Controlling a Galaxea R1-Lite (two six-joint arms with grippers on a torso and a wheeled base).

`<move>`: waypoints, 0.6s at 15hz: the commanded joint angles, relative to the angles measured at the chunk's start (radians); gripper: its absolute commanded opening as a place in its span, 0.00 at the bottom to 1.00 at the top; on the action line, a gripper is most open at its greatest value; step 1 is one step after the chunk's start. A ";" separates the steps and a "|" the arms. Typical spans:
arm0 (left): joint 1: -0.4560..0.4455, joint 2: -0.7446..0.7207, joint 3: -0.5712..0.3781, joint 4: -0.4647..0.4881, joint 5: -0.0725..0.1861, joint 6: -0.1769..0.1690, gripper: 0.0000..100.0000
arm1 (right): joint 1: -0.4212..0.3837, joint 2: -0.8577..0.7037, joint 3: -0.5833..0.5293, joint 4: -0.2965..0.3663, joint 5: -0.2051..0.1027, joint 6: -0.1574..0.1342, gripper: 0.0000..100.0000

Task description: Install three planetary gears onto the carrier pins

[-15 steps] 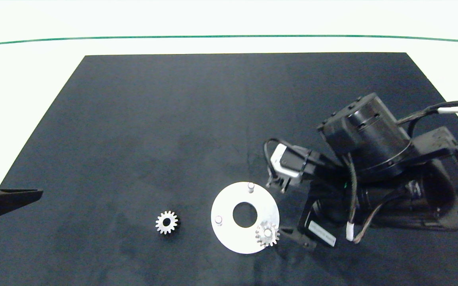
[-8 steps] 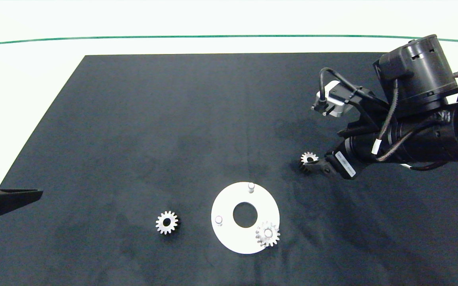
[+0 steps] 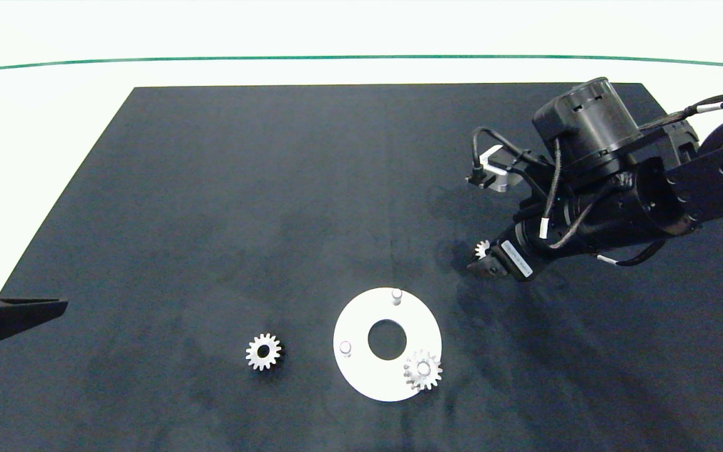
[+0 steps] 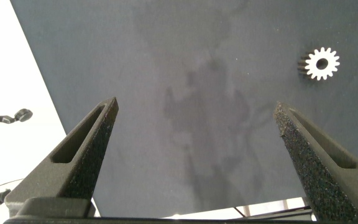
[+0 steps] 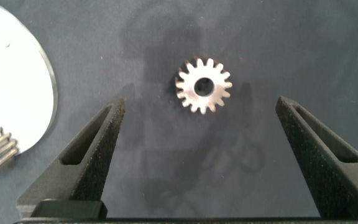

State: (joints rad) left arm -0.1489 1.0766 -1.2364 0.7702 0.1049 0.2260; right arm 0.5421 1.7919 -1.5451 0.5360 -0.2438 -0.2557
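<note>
On the black rectangular mat [image 3: 273, 188] that covers most of the pale table [image 3: 35, 125], the flat white ring-shaped disc [image 3: 361, 376] sits near the front edge, slightly right of centre, with 3 short silvery-white carrier pins standing on it. 1 small silver metal spur gear [image 3: 423, 370] is already seated on the front-right pin, while the rear pin [image 3: 396, 295] and the left pin [image 3: 345, 347] are bare. A 2nd silver gear [image 3: 263, 351] lies flat on the mat just left of the disc, apart from it, with open mat all around. The 3rd silver gear [image 3: 481, 249] lies behind and to the right of the disc, well inside the mat's right edge; the right gripper [image 3: 484, 262] hangs directly over it, its 2 grey fingers spread wide. From the wrist camera that gear [image 5: 204, 86] lies between and just beyond the fingertips [image 5: 114, 115], touching neither, with the disc's curved edge [image 5: 39, 93] off to one side. The left gripper [image 3: 16, 311] is parked at the mat's left edge, fingers [image 4: 98, 130] also spread wide with nothing between them, over bare mat. The whole rear half of the mat lies open.
</note>
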 commanded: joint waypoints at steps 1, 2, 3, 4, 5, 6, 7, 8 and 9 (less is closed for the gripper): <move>-0.001 -0.003 0.000 0.004 0.001 0.001 1.00 | -0.007 0.029 -0.006 0.004 -0.002 0.003 1.00; -0.001 -0.001 0.000 0.004 0.002 0.001 1.00 | -0.008 0.032 -0.006 0.004 0.000 0.004 1.00; 0.000 -0.001 0.000 0.004 0.001 0.001 1.00 | -0.008 0.035 -0.006 0.002 0.000 0.007 1.00; -0.001 -0.003 0.000 0.004 0.001 0.001 1.00 | -0.010 0.047 -0.006 0.001 0.003 0.012 1.00; -0.001 -0.003 0.000 0.004 0.001 0.001 1.00 | -0.014 0.057 -0.006 -0.001 0.015 0.026 1.00; -0.001 -0.001 0.000 0.004 0.002 0.001 1.00 | -0.018 0.061 -0.006 -0.004 0.032 0.038 1.00; -0.001 -0.001 0.000 0.004 0.001 0.001 1.00 | -0.021 0.064 -0.006 -0.005 0.043 0.049 1.00; -0.001 -0.001 0.000 0.004 0.001 0.001 1.00 | -0.031 0.067 -0.004 -0.007 0.060 0.064 0.99; -0.001 -0.001 0.000 0.004 0.002 0.001 1.00 | -0.039 0.067 -0.004 -0.010 0.069 0.072 0.96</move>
State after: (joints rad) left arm -0.1504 1.0740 -1.2364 0.7702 0.1053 0.2260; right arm 0.5089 1.8532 -1.5500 0.5215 -0.1730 -0.1821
